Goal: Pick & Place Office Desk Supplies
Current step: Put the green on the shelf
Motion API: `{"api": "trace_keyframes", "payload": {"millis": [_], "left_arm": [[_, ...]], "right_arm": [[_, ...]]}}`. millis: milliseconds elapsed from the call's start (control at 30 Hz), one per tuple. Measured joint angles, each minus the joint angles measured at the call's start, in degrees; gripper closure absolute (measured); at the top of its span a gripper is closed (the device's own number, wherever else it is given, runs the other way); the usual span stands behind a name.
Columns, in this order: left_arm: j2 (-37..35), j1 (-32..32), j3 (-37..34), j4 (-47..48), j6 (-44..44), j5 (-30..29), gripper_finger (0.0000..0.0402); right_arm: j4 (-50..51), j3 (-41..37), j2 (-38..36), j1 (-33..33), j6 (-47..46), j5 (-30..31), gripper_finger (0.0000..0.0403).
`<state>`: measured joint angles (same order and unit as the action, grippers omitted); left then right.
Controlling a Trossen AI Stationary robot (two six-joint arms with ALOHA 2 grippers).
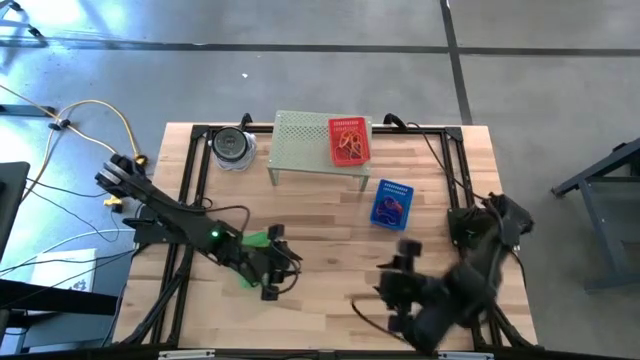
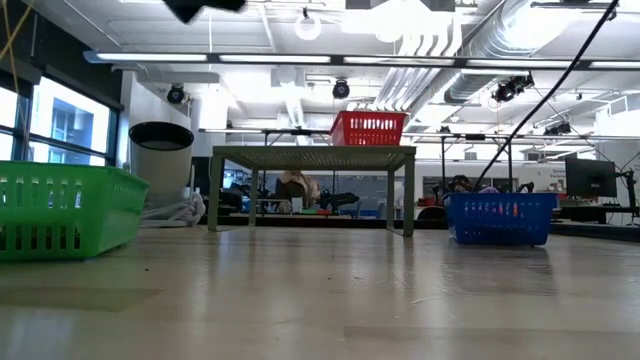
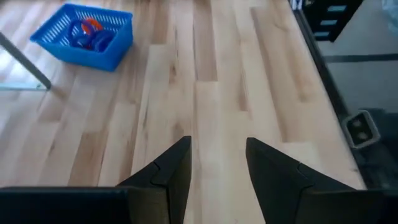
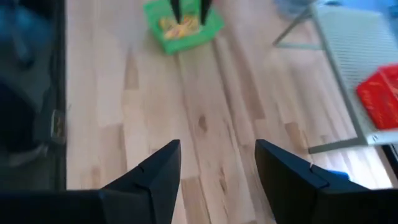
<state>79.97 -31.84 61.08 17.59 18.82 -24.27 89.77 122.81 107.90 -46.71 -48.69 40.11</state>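
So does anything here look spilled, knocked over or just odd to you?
Nothing stands out. The red basket sits squarely on the shelf, the blue basket stands upright on the table with its loops inside, and the green basket is upright too. Both tools hang open and empty: left, right.

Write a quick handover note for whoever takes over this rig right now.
Left pincer: open, empty, over the green plastic basket at the table's left front, which holds yellow items.
Right pincer: open, empty, over bare wood at the right front.
Red plastic basket, with loops inside, sits on the pale-green perforated shelf; blue plastic basket, with loops inside, stands beside the shelf.
Done: no loose supplies seen on the table.
Left: unclear; check before continuing.
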Motion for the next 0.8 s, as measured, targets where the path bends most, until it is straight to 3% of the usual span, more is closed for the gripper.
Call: {"api": "trace_keyframes", "payload": {"millis": [200, 400, 500, 633, 800], "left_arm": [[-6.06, -6.22, 0.52, 12.73, 14.0, 0.22, 0.0254], [-5.27, -13.38, 0.45, 22.87, 31.05, 0.57, 0.0254], [-3.62, -16.54, 0.45, 22.53, 33.46, 1.68, 0.0254], [-1.74, -19.95, 0.43, 22.5, 35.98, 4.86, 0.0254], [2.24, -22.02, 0.43, 22.51, 35.05, 3.26, 0.0254]], "right_arm": [[-4.95, -14.59, 0.09, -6.17, -20.11, 16.93, 0.0208], [-13.84, -29.11, 0.19, -5.81, -26.06, 26.45, 0.0208], [-17.37, -32.35, 0.15, -3.78, -27.23, 26.9, 0.0208], [-22.9, -32.99, 0.13, -1.81, -27.45, 22.81, 0.0208], [-33.58, -32.99, 0.22, -1.49, -18.0, 22.42, 0.0208]]}}
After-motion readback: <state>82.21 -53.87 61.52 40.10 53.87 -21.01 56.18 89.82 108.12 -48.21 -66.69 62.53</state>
